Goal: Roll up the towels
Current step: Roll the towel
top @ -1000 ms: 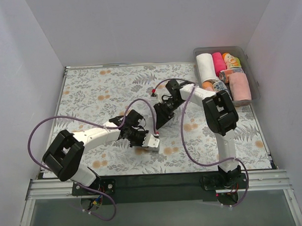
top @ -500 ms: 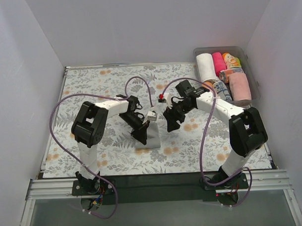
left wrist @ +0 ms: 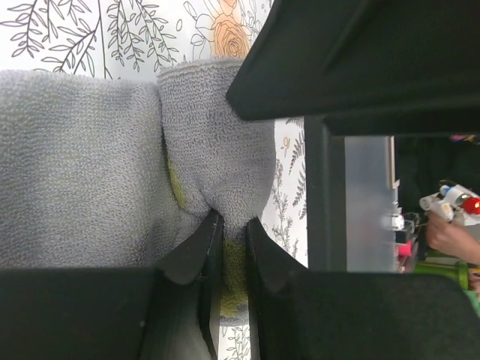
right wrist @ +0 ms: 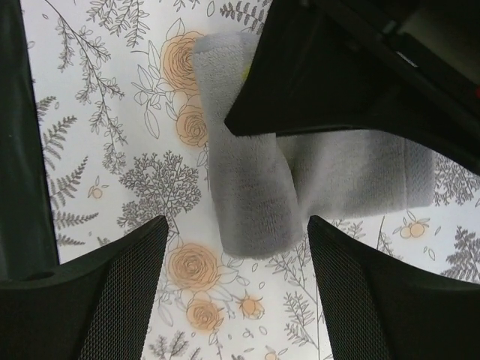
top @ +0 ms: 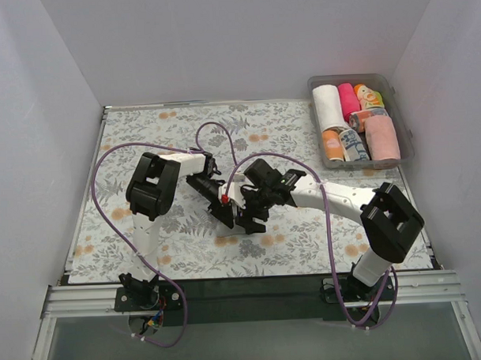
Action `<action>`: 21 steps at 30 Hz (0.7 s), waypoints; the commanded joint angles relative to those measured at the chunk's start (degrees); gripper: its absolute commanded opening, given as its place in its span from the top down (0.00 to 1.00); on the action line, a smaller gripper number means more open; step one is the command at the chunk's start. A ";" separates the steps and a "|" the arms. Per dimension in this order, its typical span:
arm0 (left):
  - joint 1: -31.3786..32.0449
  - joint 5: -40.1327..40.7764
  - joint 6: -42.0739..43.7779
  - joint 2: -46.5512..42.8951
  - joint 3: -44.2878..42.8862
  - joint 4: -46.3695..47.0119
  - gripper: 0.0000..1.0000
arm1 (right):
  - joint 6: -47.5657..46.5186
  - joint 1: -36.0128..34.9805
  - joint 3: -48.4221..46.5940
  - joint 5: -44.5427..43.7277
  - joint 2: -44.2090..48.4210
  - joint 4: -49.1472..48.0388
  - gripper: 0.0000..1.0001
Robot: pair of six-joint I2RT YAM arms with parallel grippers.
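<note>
The left arm (top: 150, 191) folds up from its base and reaches right toward the centre. The left gripper (left wrist: 229, 225) has its jaws almost together, pinching a fold of the grey towel (left wrist: 82, 172). The right arm (top: 344, 196) stretches left. The right gripper (right wrist: 236, 247) is spread wide, facing down, just beside the left one.

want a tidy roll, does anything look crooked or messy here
Yes. The grey towel is not a straight roll: in the right wrist view it is bent into an L shape, and the left gripper pinches a bunched fold of it.
</note>
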State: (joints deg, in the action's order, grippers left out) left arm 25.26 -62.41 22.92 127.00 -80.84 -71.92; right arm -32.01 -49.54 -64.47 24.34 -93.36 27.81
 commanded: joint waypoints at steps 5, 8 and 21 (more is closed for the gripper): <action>-0.82 15.39 5.12 6.15 0.24 8.11 0.96 | -5.51 -5.13 4.61 -5.35 -2.35 -13.75 0.38; -1.17 15.22 5.12 6.33 -0.63 8.02 0.95 | -7.18 -5.66 5.23 -5.70 -5.07 -14.63 0.55; -5.91 11.97 3.36 -2.69 -0.47 15.03 0.54 | -5.88 -5.39 1.54 5.01 -8.68 -1.81 0.99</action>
State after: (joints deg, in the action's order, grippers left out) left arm 22.24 -63.07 23.00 128.73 -82.67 -72.42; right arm -38.94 -54.24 -61.14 21.76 -99.53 16.78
